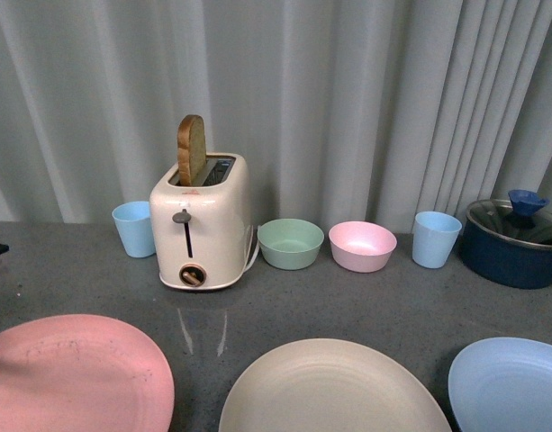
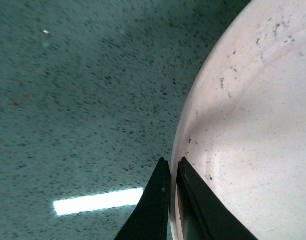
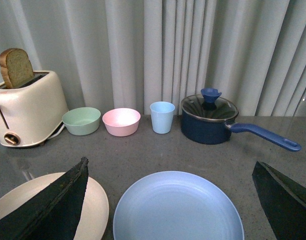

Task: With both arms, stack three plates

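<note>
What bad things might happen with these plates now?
The left pincer pinches only the thin rim of the pink plate, so it might slip or tip when lifted. The open right pincer hangs over the blue plate, with one finger near the cream plate beside it; coming down, it might bump that one.

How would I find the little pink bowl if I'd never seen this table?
Look for the cream toaster with bread sticking up at the back. Right of it come a green bowl, then the pink bowl, then a blue cup. It is small and deep, unlike the wide pink plate in front.
</note>
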Controlling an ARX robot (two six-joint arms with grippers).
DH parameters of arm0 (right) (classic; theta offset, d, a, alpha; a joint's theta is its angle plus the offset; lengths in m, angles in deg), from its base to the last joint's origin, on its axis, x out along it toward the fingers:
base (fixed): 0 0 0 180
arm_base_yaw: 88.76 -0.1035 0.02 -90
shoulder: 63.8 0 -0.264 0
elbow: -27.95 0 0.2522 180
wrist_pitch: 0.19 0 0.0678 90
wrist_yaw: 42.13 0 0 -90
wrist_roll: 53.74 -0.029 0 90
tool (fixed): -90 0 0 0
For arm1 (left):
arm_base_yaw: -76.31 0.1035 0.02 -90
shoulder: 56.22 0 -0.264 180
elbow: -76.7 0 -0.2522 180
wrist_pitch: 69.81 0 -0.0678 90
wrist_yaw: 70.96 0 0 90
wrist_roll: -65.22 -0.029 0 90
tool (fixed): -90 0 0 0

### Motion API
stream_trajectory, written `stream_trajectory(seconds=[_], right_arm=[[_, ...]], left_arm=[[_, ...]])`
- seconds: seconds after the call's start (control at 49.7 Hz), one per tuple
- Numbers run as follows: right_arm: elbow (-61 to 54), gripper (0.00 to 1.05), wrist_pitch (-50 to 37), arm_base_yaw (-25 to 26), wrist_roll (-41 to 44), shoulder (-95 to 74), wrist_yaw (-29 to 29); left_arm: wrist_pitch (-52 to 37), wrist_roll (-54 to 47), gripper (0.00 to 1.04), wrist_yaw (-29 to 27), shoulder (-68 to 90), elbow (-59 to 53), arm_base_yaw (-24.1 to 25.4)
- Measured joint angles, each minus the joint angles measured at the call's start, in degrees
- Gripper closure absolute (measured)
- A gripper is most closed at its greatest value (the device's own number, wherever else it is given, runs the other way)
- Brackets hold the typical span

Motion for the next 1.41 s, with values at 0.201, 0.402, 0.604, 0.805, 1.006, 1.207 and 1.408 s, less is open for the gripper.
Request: stream_trajectory(seconds=[0.201,0.402,0.604,0.805,1.006,1.207,1.408], right_arm=[[0.0,0.07,0.0,0.0,0.0,0.0,0.0],[0.0,0.07,0.0,0.0,0.0,0.0,0.0],[0.0,0.07,0.0,0.0,0.0,0.0,0.0],[0.0,0.07,0.0,0.0,0.0,0.0,0.0],[0.0,0.07,0.0,0.0,0.0,0.0,0.0],[0.0,0.07,0.0,0.0,0.0,0.0,0.0],[0.0,0.07,0.0,0.0,0.0,0.0,0.0]], left_arm=[[4.7,-1.2,1.01,2.0,-5.7,3.5,1.1],[9.4,-1.0,1.01,5.9,-11.0,6.3,0.5],[15.5,0.8,1.01,9.2,-16.5,7.8,-3.8],[18.3,4.3,1.01,11.3,-19.1,6.8,-11.1],[18.5,8.8,1.01,11.7,-19.5,4.2,-20.3],[16.7,15.1,1.01,12.2,-16.5,4.4,-28.2],[15.3,19.1,1.01,9.7,-9.7,7.6,-33.4]])
